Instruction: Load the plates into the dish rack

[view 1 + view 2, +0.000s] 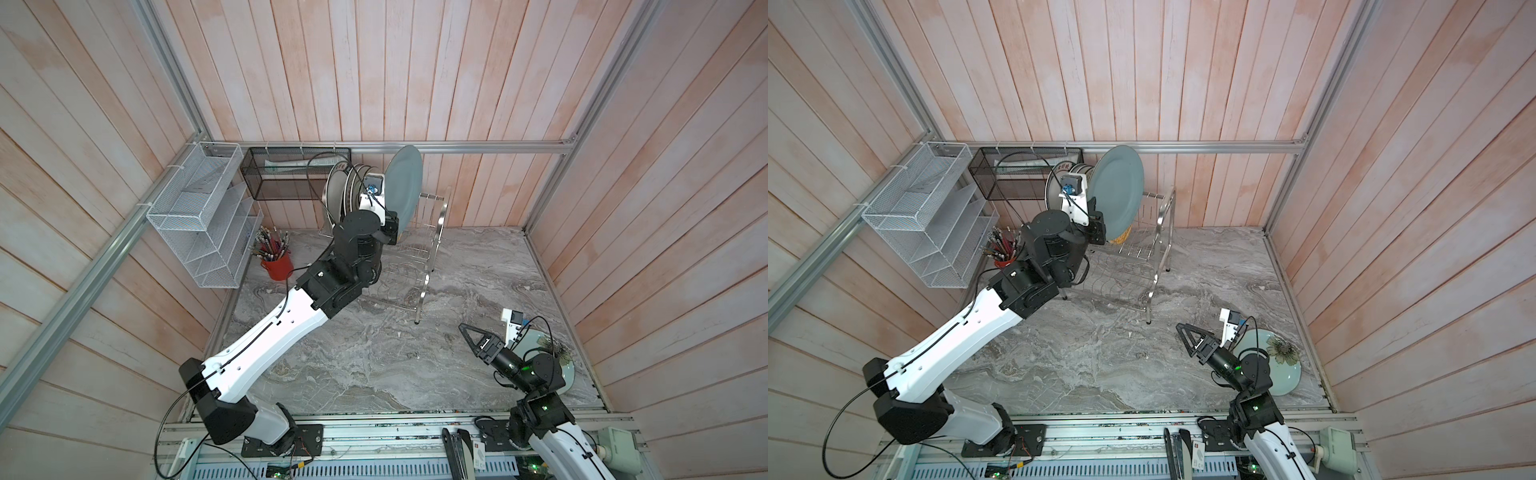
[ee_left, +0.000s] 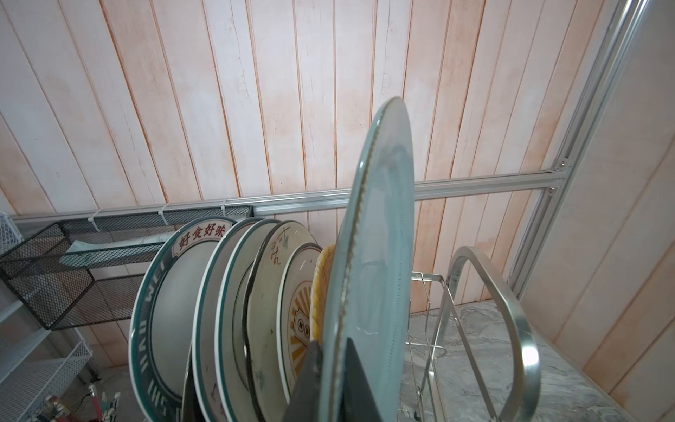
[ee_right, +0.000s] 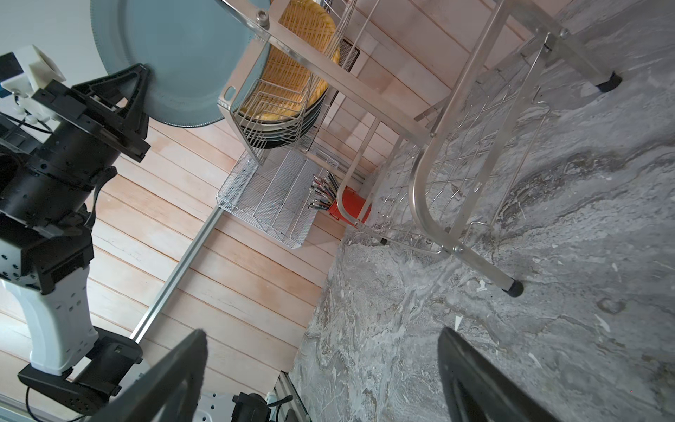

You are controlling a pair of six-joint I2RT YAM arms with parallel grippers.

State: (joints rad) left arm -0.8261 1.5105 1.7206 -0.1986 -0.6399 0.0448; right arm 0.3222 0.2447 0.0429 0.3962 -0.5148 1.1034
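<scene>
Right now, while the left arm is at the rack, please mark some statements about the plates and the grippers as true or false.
1. The left gripper is shut on the grey-blue plate. True.
2. The right gripper holds a plate. False: the right gripper is open and empty, above the table.
3. The yellow woven plate stands in the dish rack. True.
4. The pale teal plate stands in the dish rack. False: the pale teal plate lies flat on the table, partly under the right arm.
</scene>
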